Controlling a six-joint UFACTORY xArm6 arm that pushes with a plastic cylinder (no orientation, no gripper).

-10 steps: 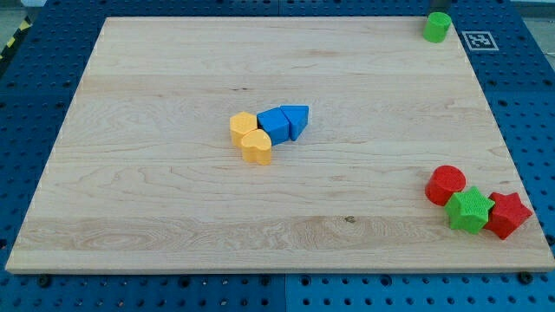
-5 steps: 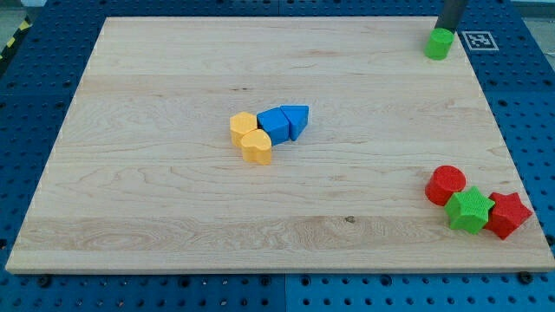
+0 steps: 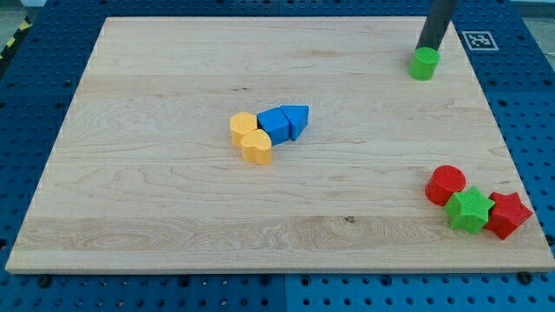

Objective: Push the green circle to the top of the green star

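Observation:
The green circle (image 3: 424,63) sits near the board's top right. My tip (image 3: 427,48) touches its upper edge, with the dark rod rising toward the view's top. The green star (image 3: 469,210) lies near the bottom right, far below the circle, wedged between a red circle (image 3: 446,184) on its upper left and a red star (image 3: 508,214) on its right.
A cluster sits at mid-board: two yellow blocks (image 3: 250,139) and two blue blocks (image 3: 285,121) touching each other. The wooden board (image 3: 173,225) lies on a blue pegboard. A printed marker tag (image 3: 479,40) is at the top right corner.
The rod has come in from the view's top and pushed the green circle down and slightly left, from the top right corner toward the board's interior.

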